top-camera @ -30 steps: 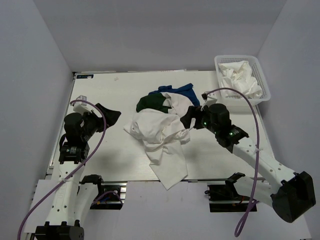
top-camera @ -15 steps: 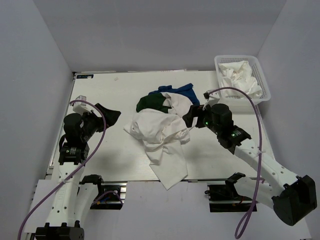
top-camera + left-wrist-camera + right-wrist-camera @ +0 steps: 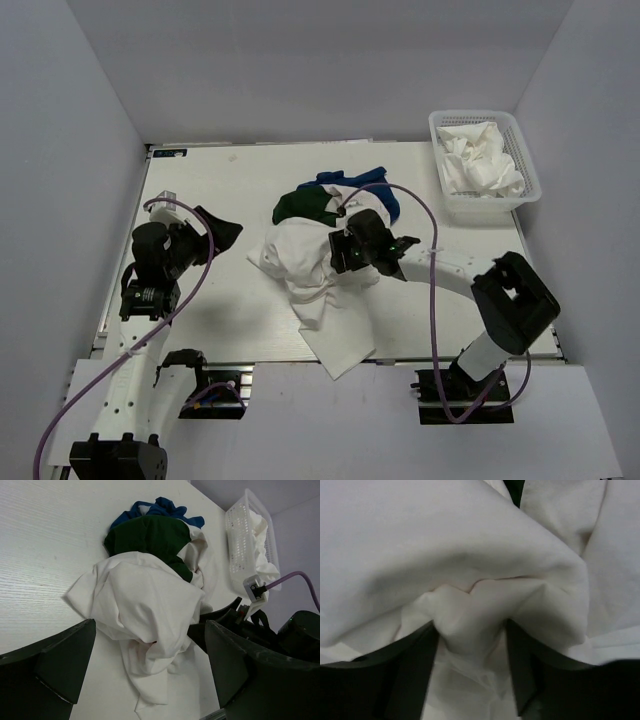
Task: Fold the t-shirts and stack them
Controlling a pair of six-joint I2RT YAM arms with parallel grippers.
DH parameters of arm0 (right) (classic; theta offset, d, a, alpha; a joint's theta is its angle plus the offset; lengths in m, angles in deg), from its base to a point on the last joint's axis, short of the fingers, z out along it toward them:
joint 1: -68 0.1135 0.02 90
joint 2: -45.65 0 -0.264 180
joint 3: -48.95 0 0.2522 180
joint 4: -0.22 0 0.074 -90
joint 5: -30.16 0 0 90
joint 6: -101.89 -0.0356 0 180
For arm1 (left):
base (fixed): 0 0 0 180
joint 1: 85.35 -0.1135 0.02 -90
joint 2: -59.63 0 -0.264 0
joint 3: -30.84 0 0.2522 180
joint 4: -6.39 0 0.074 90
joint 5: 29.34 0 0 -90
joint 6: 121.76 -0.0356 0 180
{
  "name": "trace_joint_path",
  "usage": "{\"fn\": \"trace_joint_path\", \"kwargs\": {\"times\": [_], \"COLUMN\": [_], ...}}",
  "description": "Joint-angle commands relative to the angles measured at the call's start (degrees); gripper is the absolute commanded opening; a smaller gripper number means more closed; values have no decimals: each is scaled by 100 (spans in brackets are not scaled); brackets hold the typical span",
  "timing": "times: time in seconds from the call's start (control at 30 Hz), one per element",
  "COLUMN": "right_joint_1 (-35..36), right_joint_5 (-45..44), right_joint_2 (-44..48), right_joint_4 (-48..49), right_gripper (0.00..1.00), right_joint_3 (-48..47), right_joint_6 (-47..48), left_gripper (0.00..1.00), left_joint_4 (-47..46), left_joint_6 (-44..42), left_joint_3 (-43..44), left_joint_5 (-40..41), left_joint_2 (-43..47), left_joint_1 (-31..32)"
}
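Right fingers point(image 3: 412, 675) clamp the white t-shirt point(image 3: 300, 250).
Fold bunched between them: best lift slowly, peeling it free. Left fingers point(image 3: 60, 665) spread.

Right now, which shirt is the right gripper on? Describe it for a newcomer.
At the table centre lies a shirt heap. The white t-shirt is its biggest, nearest piece, trailing toward the arms. Unlike the dark green t-shirt and blue t-shirt behind, it sits in the right gripper.

Robot lab (walled-in white table point(image 3: 220, 170))
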Motion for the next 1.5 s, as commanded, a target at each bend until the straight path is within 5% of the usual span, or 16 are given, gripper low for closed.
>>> {"fn": "trace_joint_path", "kwargs": {"times": [0.0,0.03,0.07,0.13,0.53,0.97,1.27,1.4,1.47], "right_joint_1": [201,237,254,272,-167,-1670,-2979,-3611,-3858], "right_joint_5": [-652,-792,-890,-1074,-1998,-3131,-3992,-4011,-3783], "right_joint_2": [-237,-133,-62,270,1310,-325,-1273,-2072,-2275], "right_joint_4": [207,233,381,488,129,-356,2532,4280,4399], "right_gripper": [56,45,21,0,0,0,0,0,0], "right_joint_3": [-517,-553,-579,-667,-2845,-7439,-8337,-8727,-8788], "right_joint_6": [-56,-56,40,93,715,1649,3438,4302,4321], "left_gripper": [99,99,99,99,99,99,99,99,99], "left_joint_4": [53,106,106,106,238,370,370,317,186], "left_joint_6": [1,1,1,1,107,54,1,-60,-60], "left_joint_3": [20,20,20,20,196,301,301,301,301], "left_joint_5": [32,32,32,85,103,383,375,375,375], "left_joint_2": [23,23,23,23,-214,-276,-513,-627,-680], "left_joint_1": [-30,-30,-30,-30,-30,-30,-30,-30,-30]}}
